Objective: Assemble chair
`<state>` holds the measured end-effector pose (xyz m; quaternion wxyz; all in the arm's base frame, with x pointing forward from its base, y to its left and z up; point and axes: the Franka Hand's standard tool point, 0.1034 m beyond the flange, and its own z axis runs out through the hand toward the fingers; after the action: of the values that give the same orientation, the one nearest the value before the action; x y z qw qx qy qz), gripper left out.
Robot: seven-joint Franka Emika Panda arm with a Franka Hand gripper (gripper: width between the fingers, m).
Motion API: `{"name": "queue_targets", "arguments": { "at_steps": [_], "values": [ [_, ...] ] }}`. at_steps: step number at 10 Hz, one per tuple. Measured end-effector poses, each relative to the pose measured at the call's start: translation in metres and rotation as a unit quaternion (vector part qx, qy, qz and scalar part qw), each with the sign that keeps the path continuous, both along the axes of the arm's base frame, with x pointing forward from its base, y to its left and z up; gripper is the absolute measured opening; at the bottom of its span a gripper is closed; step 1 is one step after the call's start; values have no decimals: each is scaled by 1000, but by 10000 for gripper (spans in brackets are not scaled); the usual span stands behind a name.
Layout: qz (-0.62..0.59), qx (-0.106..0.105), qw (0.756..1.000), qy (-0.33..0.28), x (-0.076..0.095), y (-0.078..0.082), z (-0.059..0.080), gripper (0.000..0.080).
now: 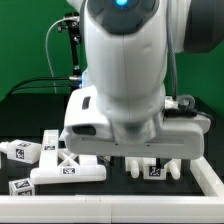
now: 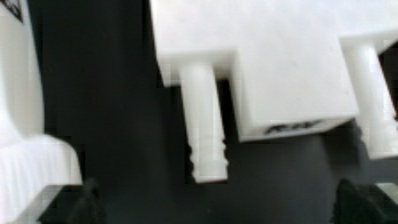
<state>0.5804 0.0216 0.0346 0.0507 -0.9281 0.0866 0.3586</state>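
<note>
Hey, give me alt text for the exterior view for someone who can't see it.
A large white robot arm fills the frame, bent low over a black table. Loose white chair pieces with black-and-white tags lie at the exterior view's left. A green backdrop hangs behind.

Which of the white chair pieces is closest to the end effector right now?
The pegged block directly beneath the open end effector; the cross-braced panel and small pieces lie off toward the exterior view's left.
</note>
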Motion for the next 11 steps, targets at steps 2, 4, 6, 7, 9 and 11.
{"name": "queue_targets", "arguments": {
  "at_steps": [2, 4, 6, 7, 9, 11],
  "values": [
    [29, 7, 998, 46, 9, 13, 1, 649],
    [31, 8, 998, 61, -6, 18, 13, 649],
    [29, 12, 997, 65, -15, 14, 5, 649],
    [22, 12, 997, 72, -19, 10, -3, 649],
    [8, 7, 997, 73, -20, 2, -14, 649],
    [3, 1, 998, 64, -18, 2, -24, 649]
  ]
}}
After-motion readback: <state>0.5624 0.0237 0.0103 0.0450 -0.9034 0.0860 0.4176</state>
